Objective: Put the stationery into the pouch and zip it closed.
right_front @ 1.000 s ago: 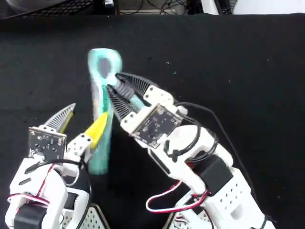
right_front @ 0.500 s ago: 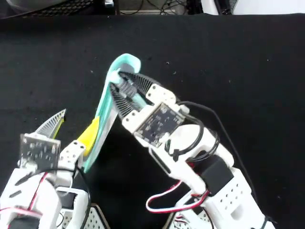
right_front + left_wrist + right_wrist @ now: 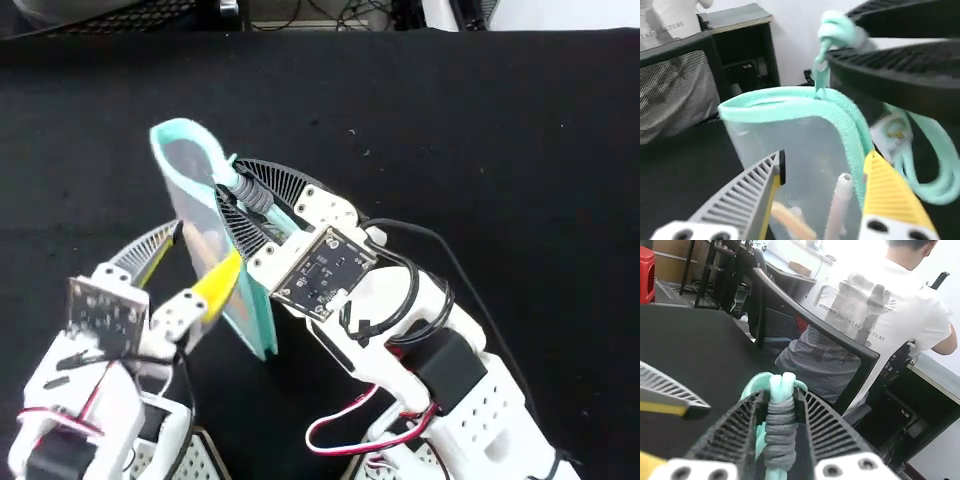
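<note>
A clear mesh pouch [image 3: 190,185] with teal trim stands lifted off the black table [image 3: 480,130], its mouth [image 3: 790,107] open. Pens [image 3: 840,200] lie inside it. My right gripper [image 3: 240,190] is shut on the grey and teal zipper cord [image 3: 781,435] at the pouch's top corner; its black fingers [image 3: 900,60] hold the cord just above the zip pull [image 3: 821,75]. My left gripper [image 3: 205,250] is open beside the pouch's lower body, its grey finger [image 3: 752,192] and yellow finger [image 3: 885,195] apart.
The black table stretches bare to the far side and to the right of the arms. Both arm bases [image 3: 450,400] crowd the near edge. Beyond the table stand an office chair [image 3: 805,340] and desks.
The right gripper has swung the pouch's top to the left, so the pouch now slants the other way. The left gripper has moved in beside its lower part.
</note>
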